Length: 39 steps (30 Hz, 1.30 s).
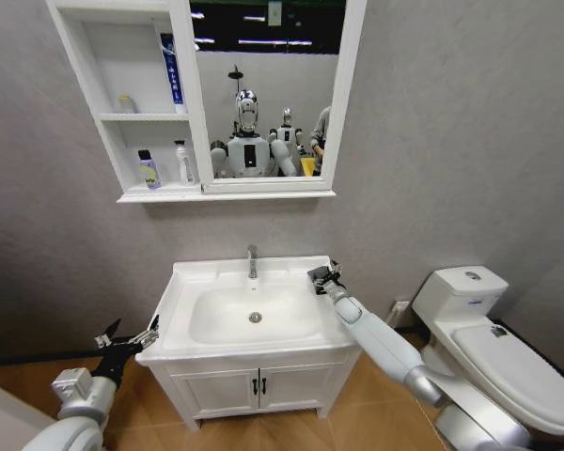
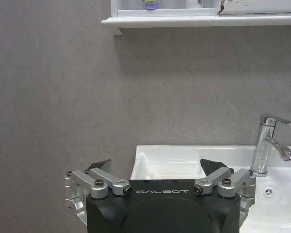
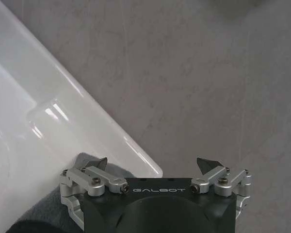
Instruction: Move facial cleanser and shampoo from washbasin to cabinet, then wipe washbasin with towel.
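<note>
My right gripper (image 1: pixel 323 277) hovered, fingers spread and empty, over the small dark grey-black folded towel (image 3: pixel 48 211) at the white ceramic washbasin's (image 1: pixel 183 282) back right corner. The towel lay directly beneath. My left gripper (image 1: pixel 130 335) waited open beside the basin's left edge, farther off.

The left gripper (image 2: pixel 155 171), a black block with silver linkages and two dark pointed fingertips (image 2: pixel 103 165), has its jaws spread wide with nothing between them. Beyond the jaws lies the white rectangular ceramic washbasin (image 2: pixel 184 158), its back left corner showing between the two tips. Past the tip on the faucet's side stands the chrome single-lever faucet (image 2: pixel 269 145), and just below it a small round chrome drain fitting (image 2: pixel 268 192) sits in the bowl. Far above the jaws, against the mottled grey wall (image 2: pixel 63 97), runs the bottom ledge of the white wall-mounted cabinet (image 2: pixel 199 21), where the base of a purple-banded bottle (image 2: pixel 151 4) stands.
</note>
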Motion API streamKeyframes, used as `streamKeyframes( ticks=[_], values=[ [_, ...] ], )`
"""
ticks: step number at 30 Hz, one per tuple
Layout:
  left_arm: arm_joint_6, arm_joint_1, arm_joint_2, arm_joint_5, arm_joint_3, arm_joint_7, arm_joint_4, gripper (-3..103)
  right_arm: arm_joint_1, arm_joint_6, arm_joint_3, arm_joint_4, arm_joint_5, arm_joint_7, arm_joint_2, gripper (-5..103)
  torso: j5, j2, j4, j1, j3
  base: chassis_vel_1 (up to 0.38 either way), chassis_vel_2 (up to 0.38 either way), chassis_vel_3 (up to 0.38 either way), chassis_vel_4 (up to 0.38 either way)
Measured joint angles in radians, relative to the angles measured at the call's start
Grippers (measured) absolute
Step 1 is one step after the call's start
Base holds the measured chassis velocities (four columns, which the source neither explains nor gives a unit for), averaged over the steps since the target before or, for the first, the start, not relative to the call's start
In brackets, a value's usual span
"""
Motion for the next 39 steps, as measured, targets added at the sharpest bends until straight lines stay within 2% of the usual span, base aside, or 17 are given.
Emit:
streamKeyframes(
  ticks=[3, 4, 5, 6, 8, 11, 17, 20, 22, 25, 29, 30, 34, 36, 37, 38, 39],
  values=[
    [0.0, 0.0, 0.0, 0.0, 0.0, 0.0, 0.0, 100, -0.004, 0.036, 0.006, 0.019, 0.078, 0.024, 0.014, 100, 0.0006, 0.0, 0.0007, 0.0, 0.0, 0.0, 0.0, 0.0, 0.0],
    [0.0, 0.0, 0.0, 0.0, 0.0, 0.0, 0.0, 100, -0.022, 0.022, -0.004, 0.104, 0.279, 0.06, -0.001, 100, 0.0004, 0.0, 0.0011, 0.0, 0.0, 0.0, 0.0, 0.0, 0.0],
    [0.0, 0.0, 0.0, 0.0, 0.0, 0.0, 0.0, 100, -0.022, 0.022, -0.004, 0.104, 0.279, 0.06, -0.001, 100, 0.0004, 0.0, 0.0011, 0.0, 0.0, 0.0, 0.0, 0.0, 0.0],
    [0.0, 0.0, 0.0, 0.0, 0.0, 0.0, 0.0, 100, -0.03, 0.006, -0.008, 0.14, 0.352, 0.077, -0.009, 100, 0.0002, 0.0, 0.0012, 0.0, 0.0, 0.0, 0.0, 0.0, 0.0],
    [0.0, 0.0, 0.0, 0.0, 0.0, 0.0, 0.0, 100, -0.083, -0.099, -0.003, 0.332, 0.634, 0.158, -0.058, 100, 0.0002, 0.0, 0.0009, 0.0, 0.0, 0.0, 0.0, 0.0, 0.0],
    [0.0, 0.0, 0.0, 0.0, 0.0, 0.0, 0.0, 100, -0.148, -0.141, 0.043, 0.458, 0.736, 0.181, -0.106, 100, -0.0001, 0.0, 0.0009, 0.0, 0.0, 0.0, 0.0, 0.0, 0.0],
    [0.0, 0.0, 0.0, 0.0, 0.0, 0.0, 0.0, 100, -0.34, -0.123, 0.189, 0.629, 0.675, 0.152, -0.192, 100, 0.0004, 0.0, 0.0006, 0.0, 0.0, 0.0, 0.0, 0.0, 0.0],
    [0.0, 0.0, 0.0, 0.0, 0.0, 0.0, 0.0, 100, -0.558, -0.071, 0.36, 0.79, 0.619, 0.073, -0.254, 100, 0.0002, 0.0, 0.0003, 0.0, 0.0, 0.0, 0.0, 0.0, 0.0],
    [0.0, 0.0, 0.0, 0.0, 0.0, 0.0, 0.0, 100, -0.597, -0.054, 0.388, 0.812, 0.608, 0.052, -0.263, 100, 0.0, 0.0, 0.0003, 0.0, 0.0, 0.0, 0.0, 0.0, 0.0],
    [0.0, 0.0, 0.0, 0.0, 0.0, 0.0, 0.0, 100, -0.804, 0.051, 0.545, 0.898, 0.551, -0.079, -0.29, 100, 0.0002, 0.0, 0.0004, 0.0, 0.0, 0.0, 0.0, 0.0, 0.0],
    [0.0, 0.0, 0.0, 0.0, 0.0, 0.0, 0.0, 100, -0.925, 0.054, 0.64, 0.969, 0.541, -0.096, -0.28, 100, 0.0005, 0.0, 0.0007, 0.0, 0.0, 0.0, 0.0, 0.0, 0.0],
    [0.0, 0.0, 0.0, 0.0, 0.0, 0.0, 0.0, 100, -1.041, 0.028, 0.732, 1.056, 0.526, -0.091, -0.256, 100, 0.0002, 0.0, 0.001, 0.0, 0.0, 0.0, 0.0, 0.0, 0.0],
    [0.0, 0.0, 0.0, 0.0, 0.0, 0.0, 0.0, 100, -1.203, 0.001, 0.835, 1.17, 0.511, -0.07, -0.201, 100, 0.0001, 0.0, 0.0006, 0.0, 0.0, 0.0, 0.0, 0.0, 0.0],
    [0.0, 0.0, 0.0, 0.0, 0.0, 0.0, 0.0, 100, -1.326, -0.01, 0.91, 1.265, 0.494, -0.053, -0.123, 100, 0.0, 0.0, 0.0006, 0.0, 0.0, 0.0, 0.0, 0.0, 0.0],
    [0.0, 0.0, 0.0, 0.0, 0.0, 0.0, 0.0, 100, -1.4, -0.008, 0.954, 1.319, 0.463, -0.05, -0.042, 100, -0.0004, 0.0, 0.0006, 0.0, 0.0, 0.0, 0.0, 0.0, 0.0],
    [0.0, 0.0, 0.0, 0.0, 0.0, 0.0, 0.0, 100, -1.4, -0.008, 0.954, 1.319, 0.463, -0.05, -0.042, 100, -0.0004, 0.0, 0.0006, 0.0, 0.0, 0.0, 0.0, 0.0, 0.0],
    [0.0, 0.0, 0.0, 0.0, 0.0, 0.0, 0.0, 100, -1.464, 0.005, 0.981, 1.358, 0.429, -0.055, 0.042, 100, 0.0002, 0.0, 0.0004, 0.0, 0.0, 0.0, 0.0, 0.0, 0.0]
  ],
)
